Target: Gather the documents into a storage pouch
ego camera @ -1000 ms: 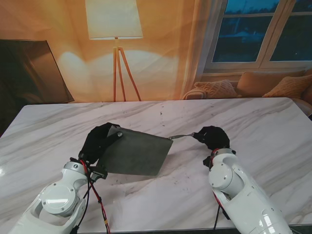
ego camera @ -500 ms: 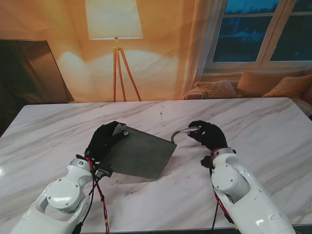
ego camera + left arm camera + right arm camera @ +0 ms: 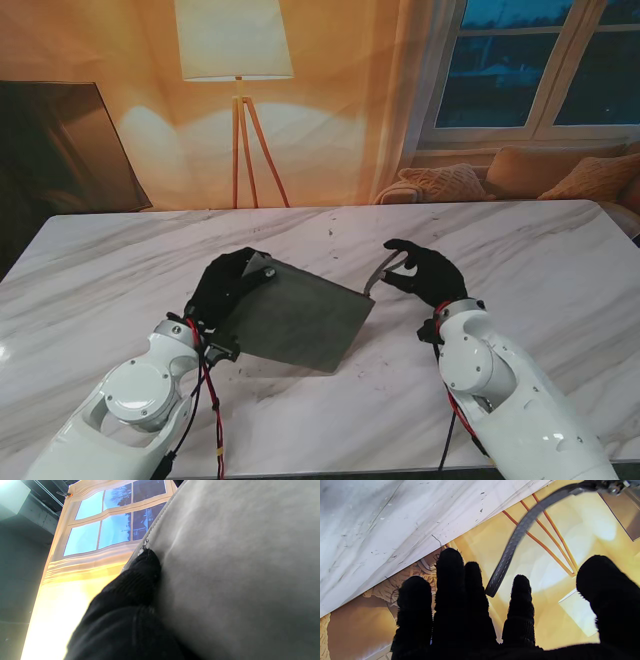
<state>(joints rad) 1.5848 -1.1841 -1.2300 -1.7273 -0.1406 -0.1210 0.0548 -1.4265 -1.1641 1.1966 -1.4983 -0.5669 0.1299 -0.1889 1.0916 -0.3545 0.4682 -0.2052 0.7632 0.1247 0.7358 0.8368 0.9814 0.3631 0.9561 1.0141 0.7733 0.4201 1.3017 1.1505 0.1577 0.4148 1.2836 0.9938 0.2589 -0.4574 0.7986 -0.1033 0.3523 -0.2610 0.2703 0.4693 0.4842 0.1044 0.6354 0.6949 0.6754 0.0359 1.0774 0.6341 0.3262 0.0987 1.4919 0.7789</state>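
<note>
A flat grey pouch (image 3: 300, 315) is held tilted above the marble table (image 3: 540, 250), its far left corner pinched by my left hand (image 3: 228, 285). In the left wrist view the pouch (image 3: 237, 567) fills most of the picture, with one black-gloved finger (image 3: 135, 590) pressed on it near the zip edge. A grey strap (image 3: 383, 270) sticks out from the pouch's right corner. My right hand (image 3: 425, 272) is just right of it, fingers spread. The right wrist view shows the strap (image 3: 520, 530) hanging loose past the fingers of my right hand (image 3: 495, 630). No documents are visible.
Beyond the table's far edge stand a floor lamp (image 3: 236, 60) and a window (image 3: 540, 60), with cushions (image 3: 560, 175) on a sofa at the right. A dark panel (image 3: 60, 150) leans at the far left.
My right hand was closed on the strap's end and has since opened, the strap now bent upward. The left hand has carried the pouch a little to the right.
</note>
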